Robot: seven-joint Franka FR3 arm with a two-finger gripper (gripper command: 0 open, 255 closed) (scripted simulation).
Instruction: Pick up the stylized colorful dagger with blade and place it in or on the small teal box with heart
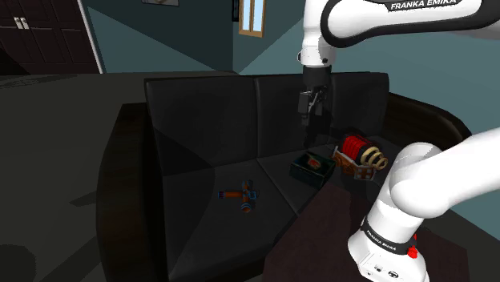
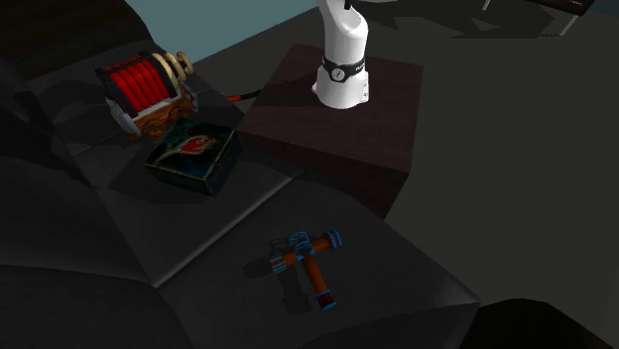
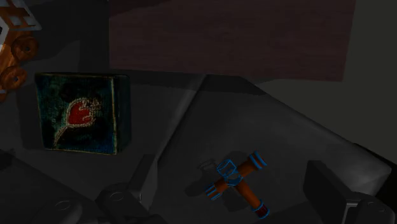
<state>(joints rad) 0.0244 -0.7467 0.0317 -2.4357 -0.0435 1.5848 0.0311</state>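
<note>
Two fingers (image 3: 332, 188) spread, cut off at edge; dagger (image 3: 234, 184) dim.

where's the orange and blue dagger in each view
Shoulder view: dagger lower middle on the black sofa seat, left of the teal heart box.
Second exterior view: dagger lower middle, below and right of the box.
Wrist view: dagger on the cushion next to the box's, not touching it.
Shared landmark: the teal heart box.
</note>
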